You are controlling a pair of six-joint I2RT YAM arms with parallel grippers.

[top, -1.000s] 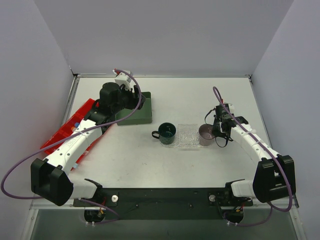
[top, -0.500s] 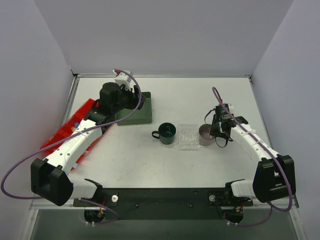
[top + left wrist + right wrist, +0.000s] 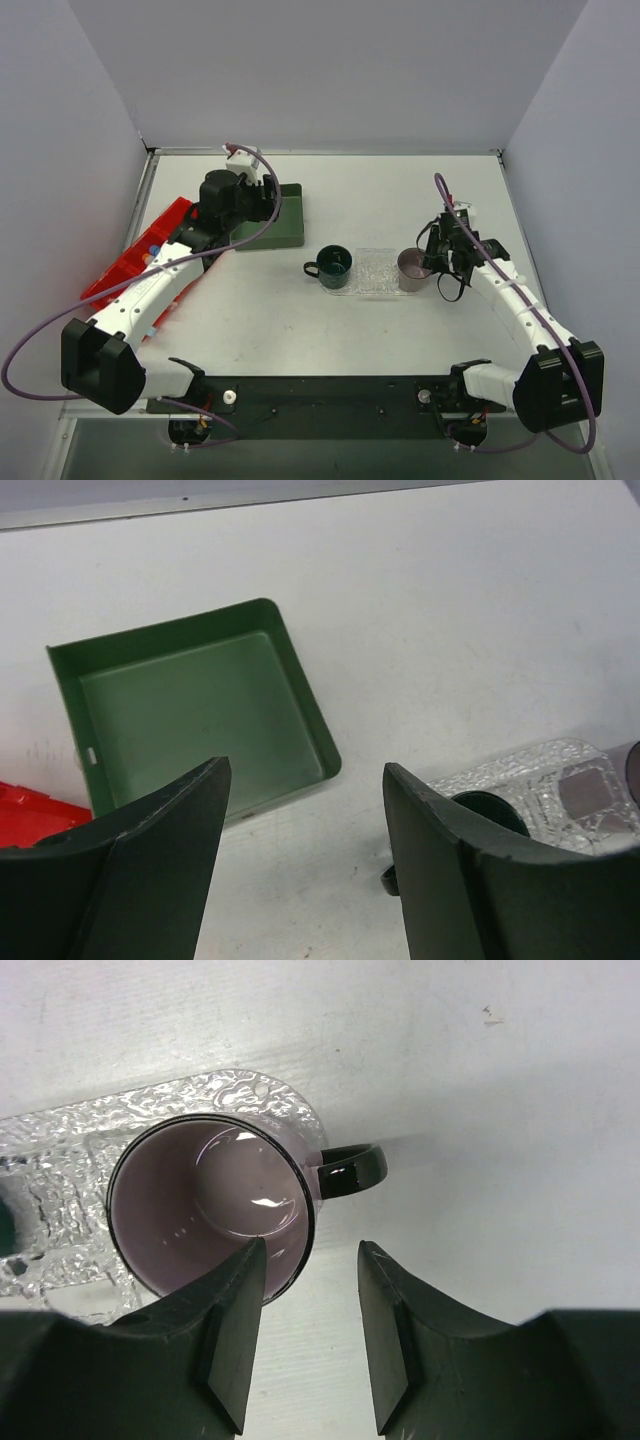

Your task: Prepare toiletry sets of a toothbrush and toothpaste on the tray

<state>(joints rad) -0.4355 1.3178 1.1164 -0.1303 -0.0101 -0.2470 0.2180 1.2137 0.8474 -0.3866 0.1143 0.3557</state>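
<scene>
The right gripper point(image 3: 305, 1340) is released: its two dark fingers point(image 3: 215, 1350) stand apart with a pink mug's rim and bare white tabletop point(image 3: 480, 1160) showing in the gap, and nothing is grasped. In the right wrist view the left finger lies over the near rim of the pink mug point(image 3: 200, 1210), and the mug's black handle point(image 3: 350, 1170) projects to the right, just beyond the gap. The pink mug stands upright on the right end of the tray point(image 3: 230, 1095), a clear textured plastic sheet with rounded ends, and the mug's interior is glossy. In the top view the tray lies across the middle of the tabletop. A dark green mug point(image 3: 335, 265) stands upright at the tray's left end, with its handle pointing left. The left gripper point(image 3: 305, 870) is also released, with its fingers spread wide and nothing between them. It hangs above the near edge of a dark green square box point(image 3: 190, 715) at the rear left of the tabletop, well apart from the tray. A red bin point(image 3: 125, 270) lies along the left edge of the tabletop, partly hidden under the left arm. A small blue item point(image 3: 153, 248) shows inside the bin. It may be a toothpaste tube, but it is too small to identify.
</scene>
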